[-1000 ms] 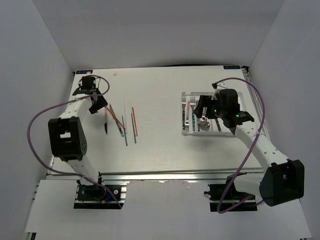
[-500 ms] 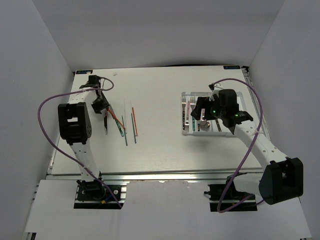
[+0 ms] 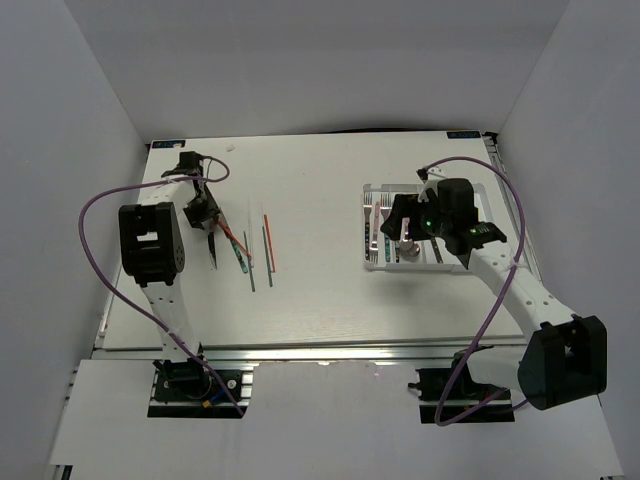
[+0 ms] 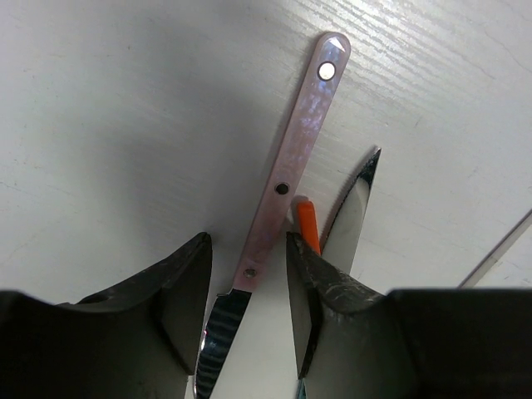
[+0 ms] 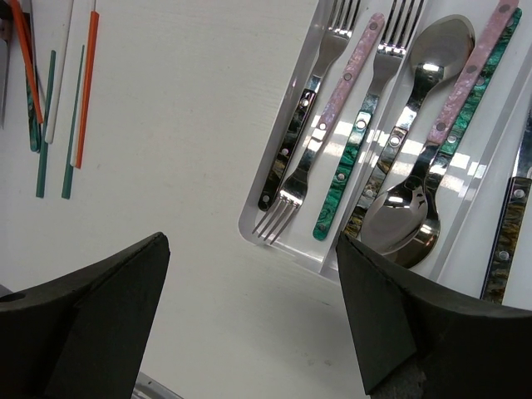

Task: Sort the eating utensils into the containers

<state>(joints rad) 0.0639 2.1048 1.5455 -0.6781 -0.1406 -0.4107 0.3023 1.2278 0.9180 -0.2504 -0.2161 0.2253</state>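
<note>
Pink-handled knife (image 4: 293,154) lay by the left edge of the bench (image 3: 320,295), straddled ungripped by the open left claw (image 4: 247,268); right claw (image 5: 249,243) gaped empty.

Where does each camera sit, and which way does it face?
Top external: above, behind the bases, facing down at the table; left gripper, right gripper show.
Left wrist: faces down; left fingers straddle a pink-handled utensil.
Right wrist: faces the tray past right fingers.
Top and right wrist share tray, chopsticks.

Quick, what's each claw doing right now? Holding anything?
Left gripper: open, one finger on each side of the pink-handled knife, not clamped on it.
Right gripper: open, holding nothing, above the tray edge.
</note>
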